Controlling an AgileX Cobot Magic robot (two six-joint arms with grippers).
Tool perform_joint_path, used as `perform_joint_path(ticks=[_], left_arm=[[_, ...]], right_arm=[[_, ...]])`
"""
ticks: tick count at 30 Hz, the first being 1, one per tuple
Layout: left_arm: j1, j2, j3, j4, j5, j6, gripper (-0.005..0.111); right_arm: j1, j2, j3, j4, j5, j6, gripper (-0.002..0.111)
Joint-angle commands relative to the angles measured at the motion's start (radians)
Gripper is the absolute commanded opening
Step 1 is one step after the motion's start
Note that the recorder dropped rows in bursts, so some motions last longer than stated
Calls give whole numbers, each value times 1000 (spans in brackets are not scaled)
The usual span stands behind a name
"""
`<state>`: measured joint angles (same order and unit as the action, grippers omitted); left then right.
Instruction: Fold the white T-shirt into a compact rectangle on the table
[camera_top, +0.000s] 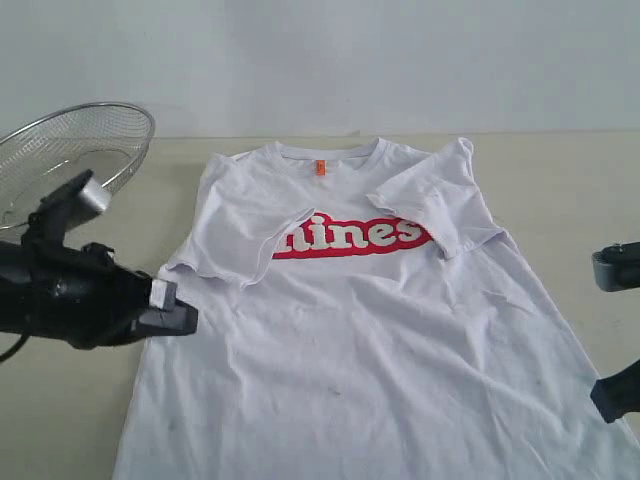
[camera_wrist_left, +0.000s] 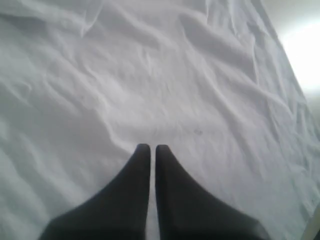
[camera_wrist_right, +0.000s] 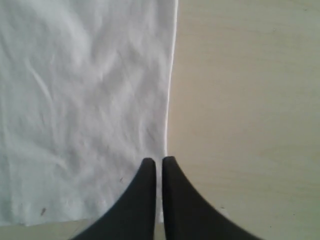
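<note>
Working partway through the fold on the white T-shirt (camera_top: 350, 340), lying face up and spread across the pale beige surface (camera_top: 560, 180), collar toward the far side and hem toward the near side. Finding both sleeves turned inward onto the chest, the one on the left arm's side (camera_top: 245, 235) and the one on the right arm's side (camera_top: 440, 205), each overlapping one end of the red lettering (camera_top: 350, 238). Judging the sleeve step done and the folds of the body not yet begun, with the torso lying at full width.

Holding the left end effector (camera_wrist_left: 150, 148) over the wrinkled cloth near the shirt's left side, tips pressed together and gripping nothing. Poising the right end effector (camera_wrist_right: 156, 161) just above the shirt's right side edge (camera_wrist_right: 170, 75), close to the hem corner, tips likewise pinched together with no cloth between them.

Calling next, most likely, for spreading both end effectors apart, lowering them onto matching points along the hem or side edges, pinching a single layer and carrying it over evenly. Needing care to avoid dragging the turned-in sleeves loose, and staying clear of the wire-mesh basket (camera_top: 70, 150) beyond the left arm.
</note>
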<state>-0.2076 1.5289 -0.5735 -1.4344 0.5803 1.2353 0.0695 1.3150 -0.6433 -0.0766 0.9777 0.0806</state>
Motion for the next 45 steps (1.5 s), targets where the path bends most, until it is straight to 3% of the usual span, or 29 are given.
perform_joint_path(ticks=[1, 4, 10, 12, 16, 21, 25, 30, 34, 38, 43, 45], left_arm=[[-47, 33, 14, -16, -33, 40, 5], [-58, 49, 14, -11, -38, 49, 5], [-58, 55, 21, -16, -38, 85, 5], [-58, 57, 21, -20, -38, 96, 5], [-58, 57, 21, -29, -31, 109, 5], [-58, 61, 21, -33, -23, 118, 5], [-58, 61, 25, -33, -16, 118, 5], [-58, 61, 28, -33, -14, 118, 5], [-58, 61, 28, -33, -9, 127, 5], [-58, 61, 28, -33, -7, 127, 5], [-58, 61, 34, -34, -5, 129, 5], [-58, 61, 34, -34, -5, 134, 5]], right_arm=[[-5, -6, 4, -14, -1, -12, 0], [-5, -6, 4, -6, -1, -12, 5], [-5, 9, 9, -3, 74, 13, 47], [-5, 14, 38, -15, 55, 28, 51], [-5, 14, 116, -22, -54, 36, 45], [-46, 14, 159, -26, -161, 97, 22], [-142, 14, 150, -34, -184, 97, 0], [-300, 14, 150, 49, -172, -48, 0], [-431, 59, 150, 384, -143, -423, 0], [-457, 118, 150, 623, -86, -753, 0], [-457, 152, 150, 591, -149, -760, 0], [-457, 161, 150, 587, -145, -758, 6]])
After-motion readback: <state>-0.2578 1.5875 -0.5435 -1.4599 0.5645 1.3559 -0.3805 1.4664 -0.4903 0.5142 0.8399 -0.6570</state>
